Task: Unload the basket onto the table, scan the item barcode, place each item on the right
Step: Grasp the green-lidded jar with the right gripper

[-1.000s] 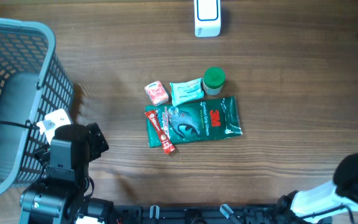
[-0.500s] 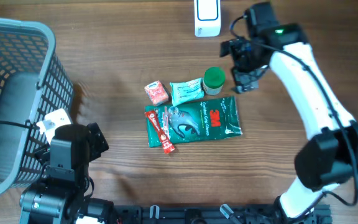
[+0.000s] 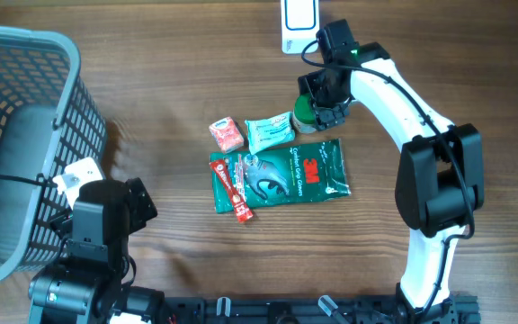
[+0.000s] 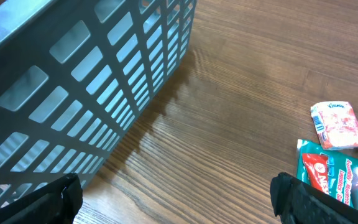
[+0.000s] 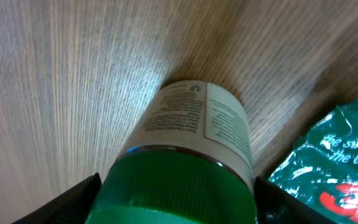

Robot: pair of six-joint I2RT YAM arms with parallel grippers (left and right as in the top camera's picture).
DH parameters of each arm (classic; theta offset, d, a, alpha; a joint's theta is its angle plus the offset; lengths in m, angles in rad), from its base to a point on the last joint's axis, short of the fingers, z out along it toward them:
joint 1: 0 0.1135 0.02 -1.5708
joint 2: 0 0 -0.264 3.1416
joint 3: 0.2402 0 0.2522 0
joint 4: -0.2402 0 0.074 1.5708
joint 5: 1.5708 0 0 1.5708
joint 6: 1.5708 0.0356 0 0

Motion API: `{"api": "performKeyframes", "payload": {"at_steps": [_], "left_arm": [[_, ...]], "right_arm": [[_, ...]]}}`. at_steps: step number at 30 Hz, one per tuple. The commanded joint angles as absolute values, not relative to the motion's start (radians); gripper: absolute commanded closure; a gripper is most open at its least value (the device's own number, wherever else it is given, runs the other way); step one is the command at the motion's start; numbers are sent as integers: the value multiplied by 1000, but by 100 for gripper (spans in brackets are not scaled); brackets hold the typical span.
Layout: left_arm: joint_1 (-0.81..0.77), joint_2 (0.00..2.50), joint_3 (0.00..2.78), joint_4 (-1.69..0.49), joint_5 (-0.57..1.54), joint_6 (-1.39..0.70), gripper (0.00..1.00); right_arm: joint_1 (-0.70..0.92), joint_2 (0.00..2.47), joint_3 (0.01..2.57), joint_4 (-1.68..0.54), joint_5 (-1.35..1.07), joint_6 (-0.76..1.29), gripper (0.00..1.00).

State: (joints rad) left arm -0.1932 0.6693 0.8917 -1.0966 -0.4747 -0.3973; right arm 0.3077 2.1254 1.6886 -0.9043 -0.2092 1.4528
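A small bottle with a green lid (image 3: 305, 114) stands upright on the wooden table, just above the green 3M glove pack (image 3: 286, 175). My right gripper (image 3: 318, 105) reaches down over it from the right. In the right wrist view the lid and white printed label of the bottle (image 5: 194, 124) fill the frame, and both dark fingers flank the lid's sides: the right gripper (image 5: 176, 202) is closing on it. The white scanner (image 3: 299, 22) sits at the table's far edge. My left gripper (image 4: 179, 199) hangs open over bare wood at the lower left.
A grey mesh basket (image 3: 25, 54) stands at the left, close to the left arm and filling the upper left as the basket (image 4: 73, 74) in the left wrist view. A pink tissue pack (image 3: 227, 134) and a teal packet (image 3: 269, 131) lie beside the glove pack, and a red sachet lies on top of it.
The right arm swung in from outside the view, came down onto the green-lidded bottle, and its jaws narrowed around the lid. The left arm has not moved.
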Motion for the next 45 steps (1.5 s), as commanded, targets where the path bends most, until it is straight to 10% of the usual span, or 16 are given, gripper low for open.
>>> {"api": "performKeyframes", "payload": {"at_steps": [1,10,15,20,27,35,39,45], "left_arm": [[-185,669,907,-1093,-484,-381,0],[-185,669,907,-1093,-484,-381,0],[-185,669,907,-1093,-484,-381,0],[-185,669,907,-1093,-484,-381,0],[-185,669,907,-1093,-484,-381,0],[-185,669,907,-1093,-484,-381,0],[-185,669,907,-1093,-484,-381,0],[-185,669,907,-1093,-484,-381,0]], "right_arm": [[280,2130,1683,-951,-202,1119,29],[67,2083,1748,-1160,-31,119,29],[47,2083,1750,-1164,18,-52,6],[80,2080,1869,-1281,90,119,0],[52,2069,1931,-1460,56,1299,0],[61,2072,1697,-1255,15,1387,0],[61,2072,1635,-1211,14,1358,23],[61,2068,1644,-1159,-31,798,37]]}}
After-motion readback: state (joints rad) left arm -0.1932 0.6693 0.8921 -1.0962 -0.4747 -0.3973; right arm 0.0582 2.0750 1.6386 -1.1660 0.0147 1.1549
